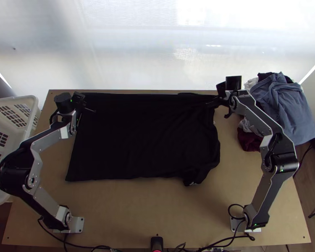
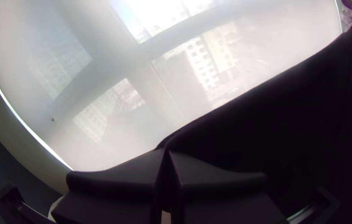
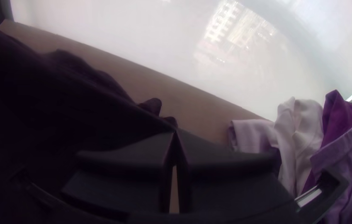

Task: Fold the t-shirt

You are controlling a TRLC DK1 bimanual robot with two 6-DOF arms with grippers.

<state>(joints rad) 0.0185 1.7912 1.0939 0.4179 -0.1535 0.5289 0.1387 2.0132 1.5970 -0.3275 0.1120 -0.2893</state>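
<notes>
In the top view, the black t-shirt (image 1: pixel 145 138) is spread along the desk's (image 1: pixel 128 210) far edge; the left end effector (image 1: pixel 84 102) is placed near the far left corner, the right end effector (image 1: pixel 213 102) towards the far right. In the left wrist view, a t-shirt corner is pinched; in the right wrist view, its edge is gripped.

A pile of clothes lies on the far right corner of the counter (image 1: pixel 136 210), partly past its right edge: a blue garment (image 1: pixel 283 109) on top, crumpled, with white cloth (image 3: pixel 300 124) on the side toward the counter's far edge and a dark red cloth (image 1: pixel 249 140) lower down, on the counter. Beside the counter's left side is a white plastic basket (image 1: pixel 15 100) with slotted walls. Beyond the counter's far edge stands a hazy pale window (image 1: pixel 136 42), with buildings (image 2: pixel 200 62) showing through. Wooden floor (image 1: pixel 311 185) shows right of the counter.
</notes>
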